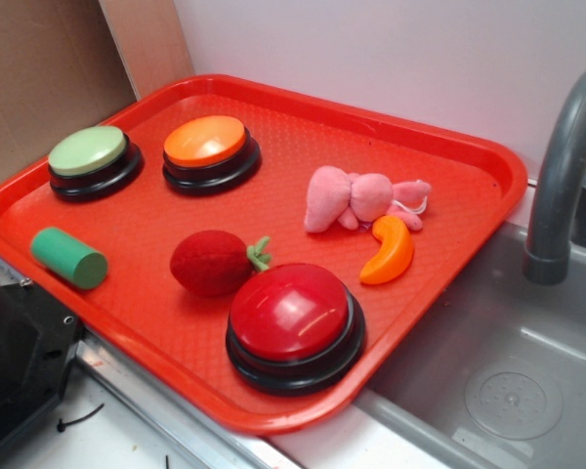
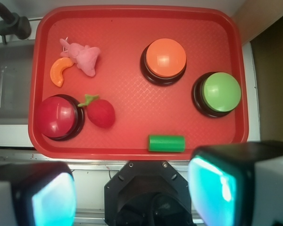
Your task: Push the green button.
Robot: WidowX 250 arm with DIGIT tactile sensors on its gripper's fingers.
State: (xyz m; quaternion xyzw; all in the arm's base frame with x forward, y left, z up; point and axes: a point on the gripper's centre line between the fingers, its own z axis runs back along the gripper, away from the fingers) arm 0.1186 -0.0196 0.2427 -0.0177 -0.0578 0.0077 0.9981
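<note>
green button (image 2: 221,92) unobstructed; gripper (image 2: 132,195) fingertips cropped

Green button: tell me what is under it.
The green button sits on its black circular base, which rests on the red tray. The tray surface beneath the base is covered, so nothing there can be seen.

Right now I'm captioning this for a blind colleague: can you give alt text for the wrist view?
Seen from above, a red tray holds a green button at right, an orange button, a red button, a plush strawberry, a pink soft toy and a green cylinder. The open gripper frames the bottom edge.
</note>
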